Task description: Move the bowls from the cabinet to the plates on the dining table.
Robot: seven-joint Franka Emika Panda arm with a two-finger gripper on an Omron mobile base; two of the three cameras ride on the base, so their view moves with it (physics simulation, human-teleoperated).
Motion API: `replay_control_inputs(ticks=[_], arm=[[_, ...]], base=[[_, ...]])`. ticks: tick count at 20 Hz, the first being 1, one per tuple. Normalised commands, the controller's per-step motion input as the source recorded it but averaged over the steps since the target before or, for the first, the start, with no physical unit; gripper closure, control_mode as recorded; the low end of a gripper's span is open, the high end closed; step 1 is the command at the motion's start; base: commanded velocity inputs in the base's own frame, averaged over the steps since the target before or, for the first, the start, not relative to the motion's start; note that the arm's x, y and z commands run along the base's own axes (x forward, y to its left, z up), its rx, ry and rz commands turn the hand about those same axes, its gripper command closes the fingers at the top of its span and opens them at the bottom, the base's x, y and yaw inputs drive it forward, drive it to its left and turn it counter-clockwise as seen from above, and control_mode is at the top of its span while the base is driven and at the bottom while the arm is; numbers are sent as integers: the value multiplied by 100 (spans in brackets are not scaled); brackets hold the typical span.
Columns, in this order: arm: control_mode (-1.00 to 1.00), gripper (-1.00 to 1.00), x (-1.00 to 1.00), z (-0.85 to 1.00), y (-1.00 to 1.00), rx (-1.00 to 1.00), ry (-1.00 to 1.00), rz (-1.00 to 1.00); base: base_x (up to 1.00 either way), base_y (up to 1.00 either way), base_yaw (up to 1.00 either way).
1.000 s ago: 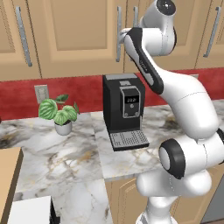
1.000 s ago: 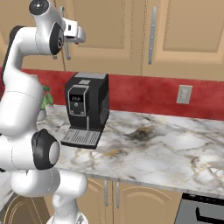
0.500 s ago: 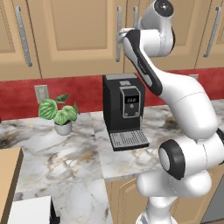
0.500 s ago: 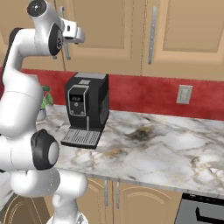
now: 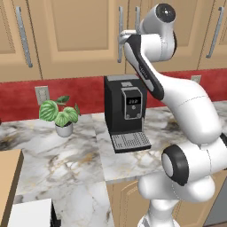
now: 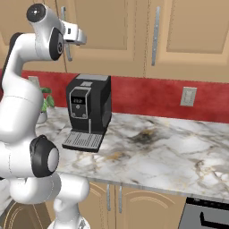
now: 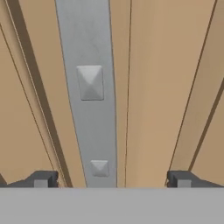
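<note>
The light tan wooden upper wall cabinet [image 5: 75, 35] hangs shut above the marble tabletop [image 5: 66, 150]; the bowls presumably sit behind its doors. Its long silver bar handle [image 7: 89, 87] runs vertically, stiff, smooth and probably slippery, best clasped mid-length across its narrow width. The hand [image 7: 111, 178] hovers just before that handle, fingers spread wide, grasping nothing. A black coffee machine [image 5: 126, 111] stands below, a potted plant [image 5: 60, 115] beside it.

Closed cabinet [image 7: 175, 87] doors, handle [image 7: 89, 87] ahead

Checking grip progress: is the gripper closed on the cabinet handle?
No, the fingertips stand wide apart, the handle between them.
</note>
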Motion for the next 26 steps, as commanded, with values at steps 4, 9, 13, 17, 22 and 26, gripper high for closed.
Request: replay_control_inputs(ticks=[4, 9, 13, 17, 22, 26], arm=[[-100, 100, 13, -1, 0, 0, 0, 0], [-100, 100, 0, 0, 0, 0, 0, 0], [-100, 100, -3, 0, 0, 0, 0, 0], [-100, 100, -28, 0, -16, 0, 0, -1], [-100, 100, -42, 0, -49, 0, 0, -3], [-100, 100, -46, 0, -68, 0, 0, -1]], base=[[0, 0, 0], [0, 0, 0], [0, 0, 0], [0, 0, 0], [0, 0, 0], [0, 0, 0]])
